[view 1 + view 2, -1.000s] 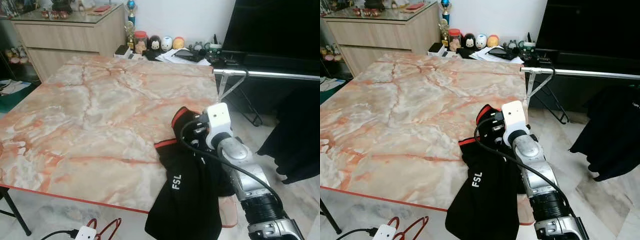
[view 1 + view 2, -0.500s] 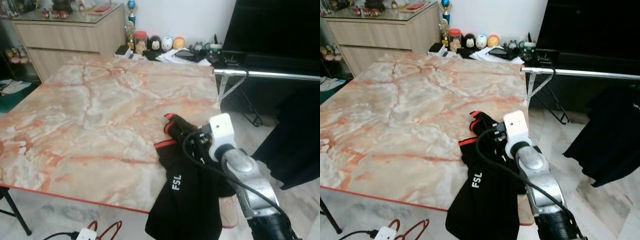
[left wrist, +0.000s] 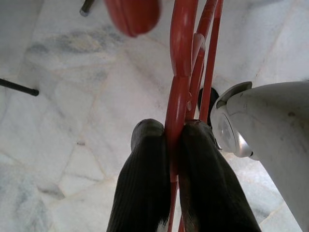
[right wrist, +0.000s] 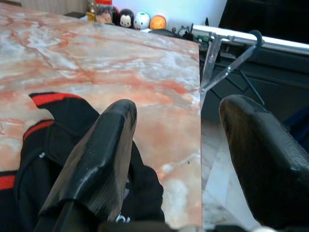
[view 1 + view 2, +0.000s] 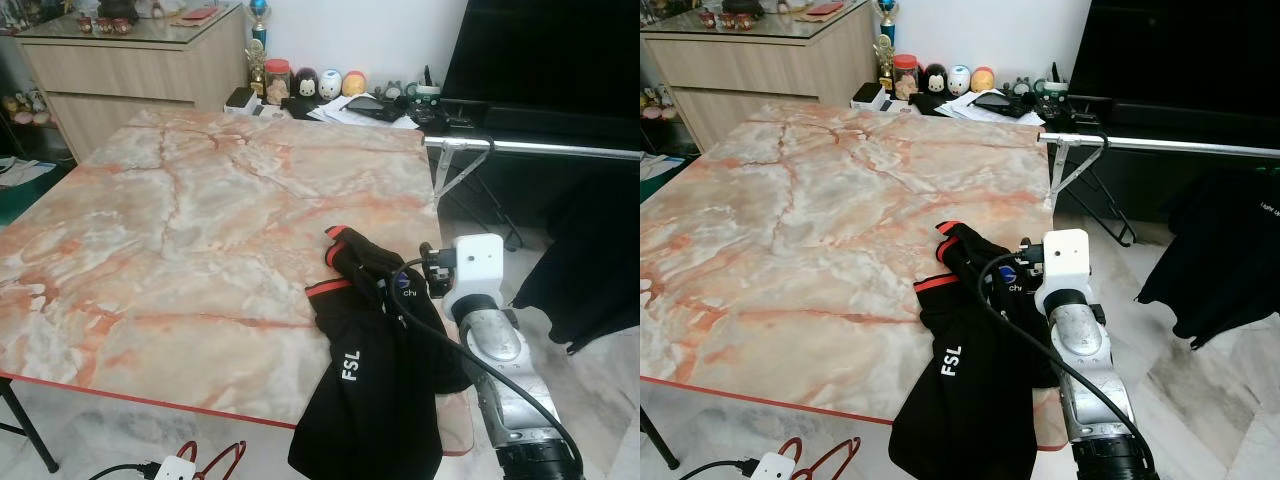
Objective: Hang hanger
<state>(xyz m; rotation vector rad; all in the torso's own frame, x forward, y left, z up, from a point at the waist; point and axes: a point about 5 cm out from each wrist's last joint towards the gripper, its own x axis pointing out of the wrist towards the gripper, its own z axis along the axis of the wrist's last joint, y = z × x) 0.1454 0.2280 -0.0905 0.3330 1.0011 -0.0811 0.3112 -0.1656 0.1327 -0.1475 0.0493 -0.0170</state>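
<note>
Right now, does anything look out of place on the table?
Yes: the black shirt lies crumpled at the table edge, half hanging off toward the floor. The right gripper hovers over it, jaws open.

Garment (image 5: 375, 360) on table (image 5: 180, 230) right edge, draping over; rail (image 5: 540, 150) right of table.

White letters "FSL" run down the black garment (image 5: 375, 370) where it hangs over the table edge, just beside the right gripper's (image 4: 176, 145) arm. Nearer the gripper's wrist, small white letters beginning "ch" stand on the same cloth by a blue round mark; the rest cannot be read.
</note>
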